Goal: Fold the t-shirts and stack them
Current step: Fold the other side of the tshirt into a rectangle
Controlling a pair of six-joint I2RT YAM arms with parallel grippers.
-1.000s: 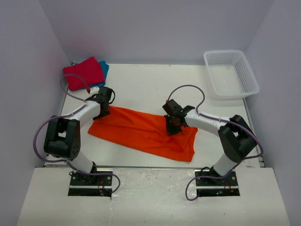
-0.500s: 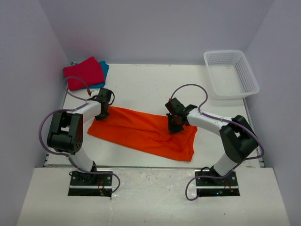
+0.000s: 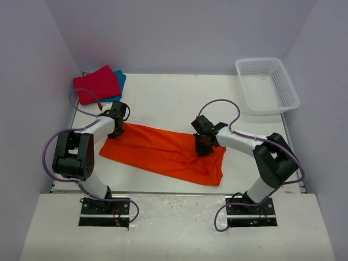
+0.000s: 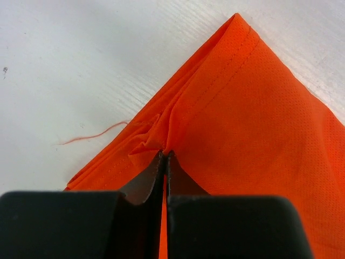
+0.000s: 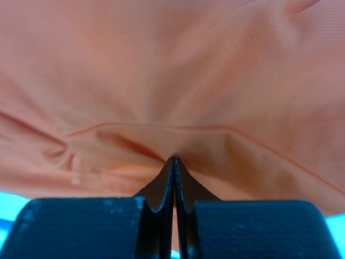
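Since the frame one second back, your left gripper [image 3: 116, 129] has slid slightly toward the left edge of the table [image 3: 163, 98]. The corner of the orange t-shirt [image 3: 163, 152] that it holds has gone with it. Your right gripper [image 3: 202, 147] has shifted a little to the right.

Orange t-shirt: it lies flat on the middle of the table as a long band, slanting from far-left to near-right. Creases gather around the right gripper.

Left gripper: at the band's far-left corner. In the left wrist view the fingers [image 4: 153, 175] are clenched together on a small pinch of cloth just behind the hemmed corner. A loose orange thread [image 4: 94, 135] lies on the bare table beside that edge.

Right gripper: on the upper edge of the band, toward its right end. In the right wrist view the fingers [image 5: 161, 186] are pressed together on a raised ridge of orange cloth. Cloth fills nearly the whole view and its colour reads washed out.

Crimson t-shirt [image 3: 98, 85]: folded, in the far-left corner of the table, apart from the orange one. It rests on the teal t-shirt [image 3: 121, 80], of which you see only a strip along its right side.

White lattice basket [image 3: 294, 99]: far-right corner, well apart from both grippers.
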